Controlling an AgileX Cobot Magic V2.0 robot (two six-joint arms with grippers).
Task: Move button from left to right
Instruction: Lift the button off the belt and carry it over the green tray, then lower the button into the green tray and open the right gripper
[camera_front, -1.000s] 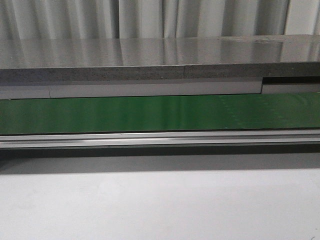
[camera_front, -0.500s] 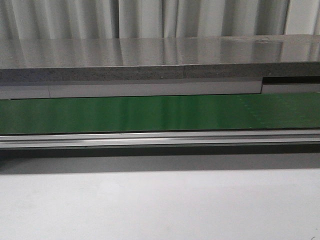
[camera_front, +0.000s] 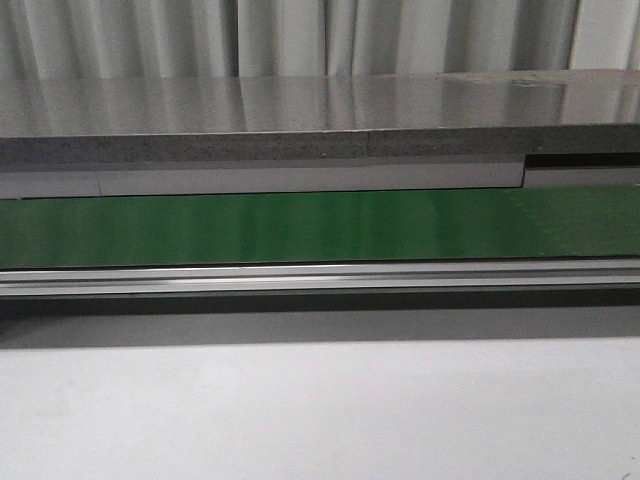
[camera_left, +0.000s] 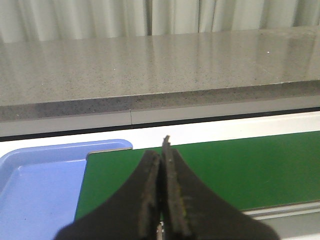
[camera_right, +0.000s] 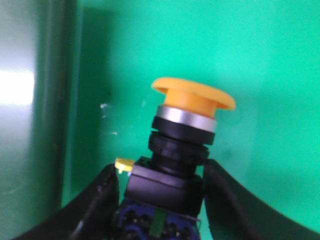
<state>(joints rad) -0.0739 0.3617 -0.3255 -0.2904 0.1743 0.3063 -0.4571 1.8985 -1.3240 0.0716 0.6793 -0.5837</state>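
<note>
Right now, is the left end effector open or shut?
Shut. The left end effector has its two dark fingers pressed together with nothing between them, above the green belt.

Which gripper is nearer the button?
Right. The right gripper has its fingers on both sides of the button; the left gripper is shut over the green belt, no button near.

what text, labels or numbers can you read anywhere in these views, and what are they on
None: no view shows readable text.
The button, between the right pincer fingers, has a plain orange cap and bluish marks low on its black body, too blurred to read as characters.
The green belt, blue tray, grey counter and shut left pincer carry no lettering.
</note>
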